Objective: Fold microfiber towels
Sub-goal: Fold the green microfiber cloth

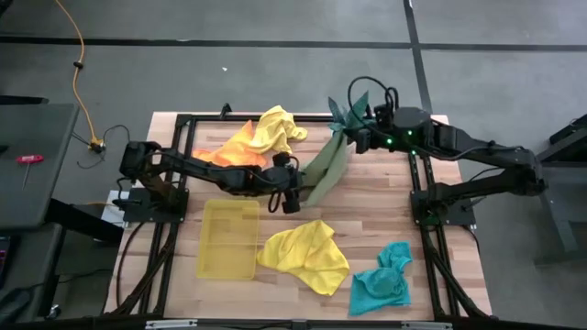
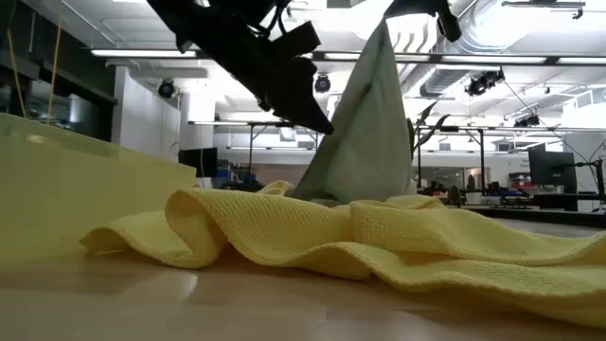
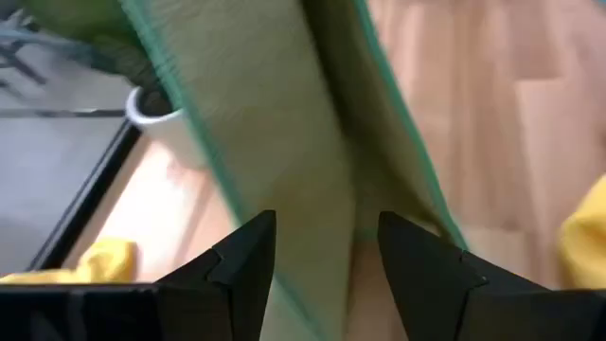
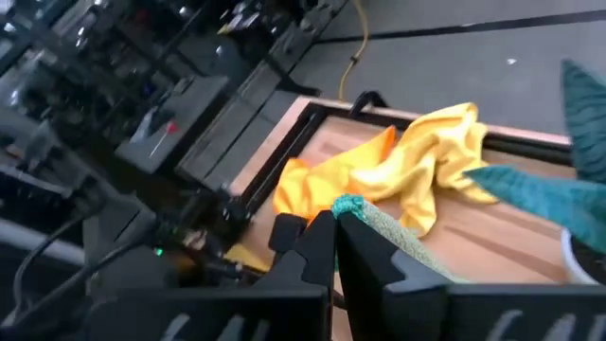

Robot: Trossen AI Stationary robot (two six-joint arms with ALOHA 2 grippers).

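Five towels are on your desk, and one of them is off the surface. Starting at your left arm: its tool sits near the middle of the desk with fingers spread apart, released, and the olive-green towel hangs in the gap between them; whether the pads touch the cloth cannot be told. Behind and to the left of that tool, the orange towel lies bunched with a yellow towel draped partly over it, at the far edge of the desk. Nearer than that tool, on its left, is the translucent yellow tray; just beside the tray on the right lies the second yellow towel, crumpled, apart from both tools.

Moving right, you have the olive-green towel stretched from the left tool up to the right tool, which is clenched on the towel's teal-stitched corner at the far side of the desk. In the low view the cloth hangs as a tapering sheet from that grip. A potted plant stands just beside the right tool. The teal towel lies heaped at the near right, well apart from both tools.
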